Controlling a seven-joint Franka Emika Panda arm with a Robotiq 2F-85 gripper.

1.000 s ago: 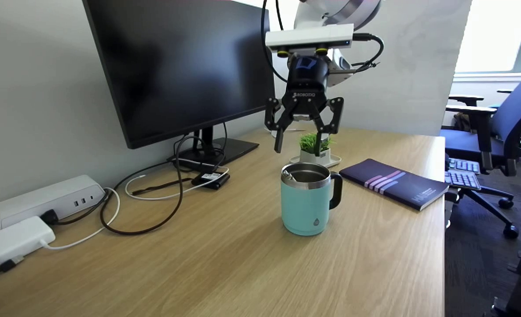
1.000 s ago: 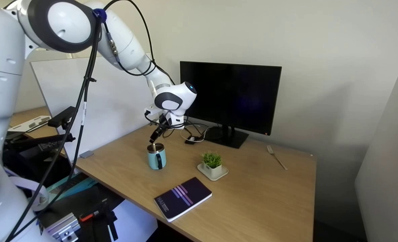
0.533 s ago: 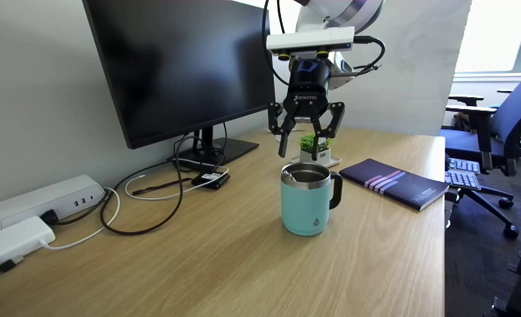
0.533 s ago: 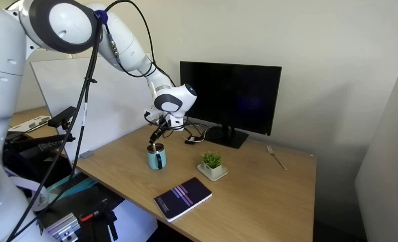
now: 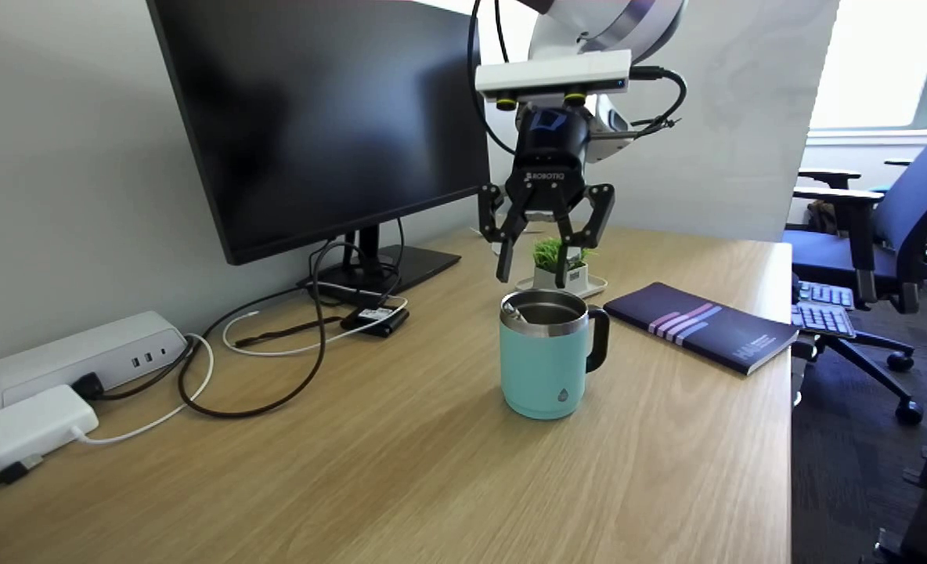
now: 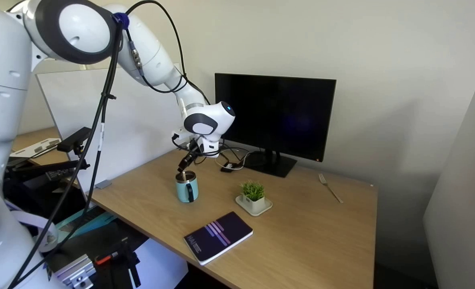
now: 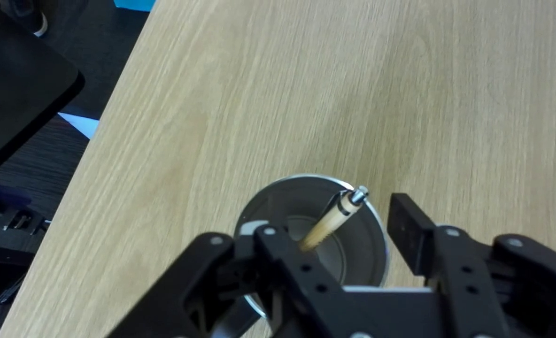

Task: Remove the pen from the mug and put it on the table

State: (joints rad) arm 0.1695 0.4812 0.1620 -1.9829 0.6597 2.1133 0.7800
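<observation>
The teal mug (image 5: pixel 542 372) with steel rim and dark handle stands upright on the wood-grain table (image 5: pixel 401 478). It also shows in an exterior view (image 6: pixel 182 192) and, from above, in the wrist view (image 7: pixel 267 204). A light wooden pen (image 7: pixel 332 220) with a silver push button leans inside the mug, its top at the rim; its silver tip also shows in an exterior view (image 5: pixel 513 312). My gripper (image 5: pixel 532 278) is open and empty just above and behind the mug in that view. In the wrist view the pen's top shows between and beyond the fingers; one finger hides its lower part.
A white plant pot (image 6: pixel 254 204) on a saucer and a dark notebook (image 6: pixel 219 237) lie near the mug. A monitor (image 6: pixel 273 116) stands at the wall with cables (image 5: pixel 319 345) and a black adapter (image 5: pixel 375 319) by its base. A fork (image 6: pixel 330 188) lies farther off.
My gripper has moved down slightly toward the mug. The fingers stand a little closer together than a second ago. The mug and pen have not moved.
</observation>
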